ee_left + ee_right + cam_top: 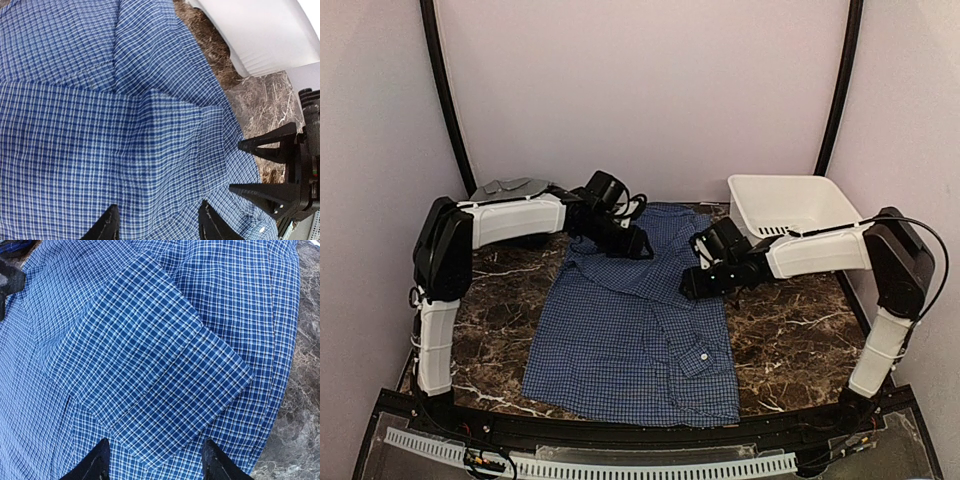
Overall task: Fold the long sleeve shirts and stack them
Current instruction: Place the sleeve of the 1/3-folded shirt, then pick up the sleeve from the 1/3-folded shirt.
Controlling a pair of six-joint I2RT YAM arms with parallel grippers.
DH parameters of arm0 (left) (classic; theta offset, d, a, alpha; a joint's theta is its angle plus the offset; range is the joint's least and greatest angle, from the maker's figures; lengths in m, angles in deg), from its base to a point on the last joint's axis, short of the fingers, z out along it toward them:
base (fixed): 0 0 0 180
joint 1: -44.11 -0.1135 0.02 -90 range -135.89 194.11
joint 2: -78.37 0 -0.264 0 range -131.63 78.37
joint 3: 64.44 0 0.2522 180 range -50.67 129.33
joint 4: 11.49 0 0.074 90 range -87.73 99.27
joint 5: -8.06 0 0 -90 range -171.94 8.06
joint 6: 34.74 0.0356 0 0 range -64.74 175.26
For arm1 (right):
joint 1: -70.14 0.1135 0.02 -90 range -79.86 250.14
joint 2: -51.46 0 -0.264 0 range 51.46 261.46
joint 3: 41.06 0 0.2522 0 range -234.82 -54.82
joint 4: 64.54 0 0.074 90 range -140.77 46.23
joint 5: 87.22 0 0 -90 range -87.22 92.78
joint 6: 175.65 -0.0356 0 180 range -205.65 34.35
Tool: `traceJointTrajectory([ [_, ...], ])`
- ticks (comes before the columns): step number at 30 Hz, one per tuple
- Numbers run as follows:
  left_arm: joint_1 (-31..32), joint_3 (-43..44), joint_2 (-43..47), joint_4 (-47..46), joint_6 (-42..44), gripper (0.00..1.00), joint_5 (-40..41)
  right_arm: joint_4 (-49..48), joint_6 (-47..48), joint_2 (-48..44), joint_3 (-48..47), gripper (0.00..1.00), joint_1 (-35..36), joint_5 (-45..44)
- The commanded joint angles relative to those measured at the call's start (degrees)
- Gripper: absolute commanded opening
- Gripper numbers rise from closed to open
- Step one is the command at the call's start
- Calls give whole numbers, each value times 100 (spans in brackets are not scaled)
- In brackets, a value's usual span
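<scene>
**A:** Shirts first: where do they lie?

**B:** The blue fine-checked collared cloth shirt [620,340] lies spread in the middle of the dark brown veined marble table [790,340], its hem toward the arms' bases. One sleeve [705,330] is folded down along its right side. The plain grey cloth shirt [510,187] sits bunched at the far left, partly behind the left arm.

**A:** And the hands?

**B:** The left gripper [160,225] is low over the blue shirt's upper part, fingers apart with nothing between them but checked cloth below. The right gripper [155,462] is just beside it over the shirt's right shoulder area, fingers also spread and holding nothing.

**A:** Touching the cloth?

**B:** I cannot tell.

**A:** Anything else?

**B:** A white plastic tub [765,215] stands at the far right, beside the shirt's collar end.
</scene>
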Motion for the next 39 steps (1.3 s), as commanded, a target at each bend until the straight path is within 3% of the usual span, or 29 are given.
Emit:
traceJointTrajectory([
  [1, -177, -586, 707, -247, -304, 52, 87, 227, 158, 208, -283, 60, 147, -368],
  [8, -484, -1251, 1031, -444, -596, 50, 200, 374, 738, 356, -372, 60, 585, -1176],
  [15, -650, -1533, 1223, -505, -661, 50, 247, 477, 1203, 737, -659, 56, 692, -1418],
  [24, -742, -1702, 1411, -459, -665, 49, 309, 576, 1417, 984, -900, 54, 700, -1254],
  [33, -789, -1862, 1589, -341, -644, 50, 427, 390, 1449, 775, -582, 58, 700, -960],
  [39, -811, -1930, 1685, -299, -654, 50, 483, 250, 1388, 916, -453, 55, 672, -1048],
])
